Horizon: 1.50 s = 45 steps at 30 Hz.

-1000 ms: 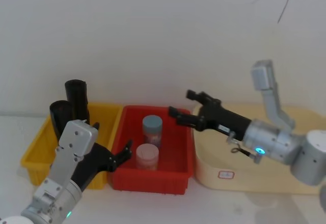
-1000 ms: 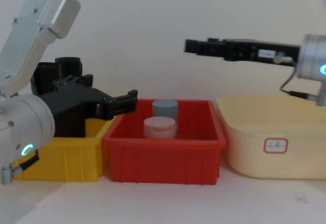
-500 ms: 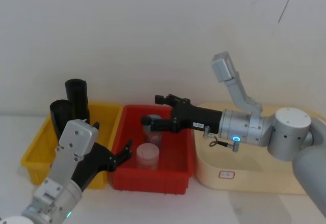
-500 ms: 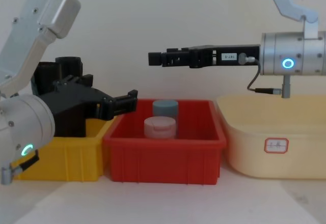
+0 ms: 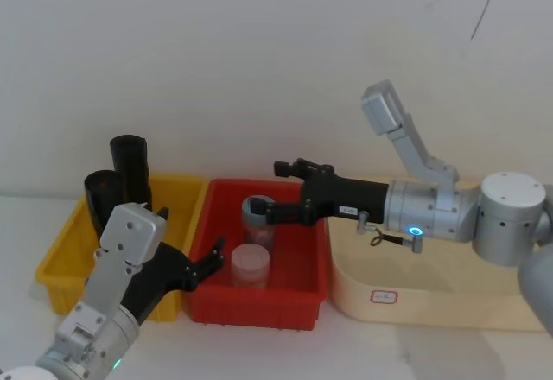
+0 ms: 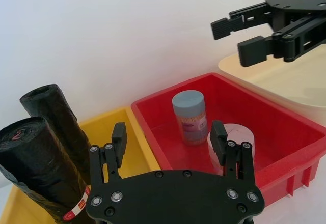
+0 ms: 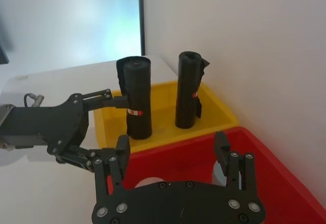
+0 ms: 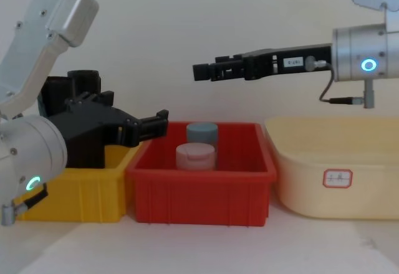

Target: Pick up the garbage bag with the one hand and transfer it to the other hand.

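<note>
Two black garbage bag rolls (image 5: 130, 168) upright in the yellow bin (image 5: 60, 259), touched by neither arm, to the left of and beyond the left gripper (image 6: 169, 141). Jaws there spread wide, empty, low by the red bin (image 5: 259, 307). Same released state at the right gripper (image 5: 278, 192), high over the blue-lidded jar (image 5: 257, 220), rolls well past its jaws.
</note>
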Each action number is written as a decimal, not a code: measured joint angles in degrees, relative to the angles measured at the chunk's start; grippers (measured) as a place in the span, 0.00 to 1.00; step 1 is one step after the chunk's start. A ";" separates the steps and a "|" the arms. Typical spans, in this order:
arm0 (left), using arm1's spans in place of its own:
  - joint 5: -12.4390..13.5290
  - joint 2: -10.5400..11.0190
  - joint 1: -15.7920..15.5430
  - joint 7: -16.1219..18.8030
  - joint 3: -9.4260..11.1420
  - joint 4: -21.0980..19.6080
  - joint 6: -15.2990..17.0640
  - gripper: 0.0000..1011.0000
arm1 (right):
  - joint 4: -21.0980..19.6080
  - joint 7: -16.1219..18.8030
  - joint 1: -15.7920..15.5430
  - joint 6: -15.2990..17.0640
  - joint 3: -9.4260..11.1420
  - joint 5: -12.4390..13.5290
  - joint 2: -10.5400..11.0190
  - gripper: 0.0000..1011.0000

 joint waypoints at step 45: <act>0.00 0.00 0.00 0.00 0.00 0.00 0.00 0.99 | -1.52 -1.73 -4.40 2.92 -3.32 1.60 2.44 0.99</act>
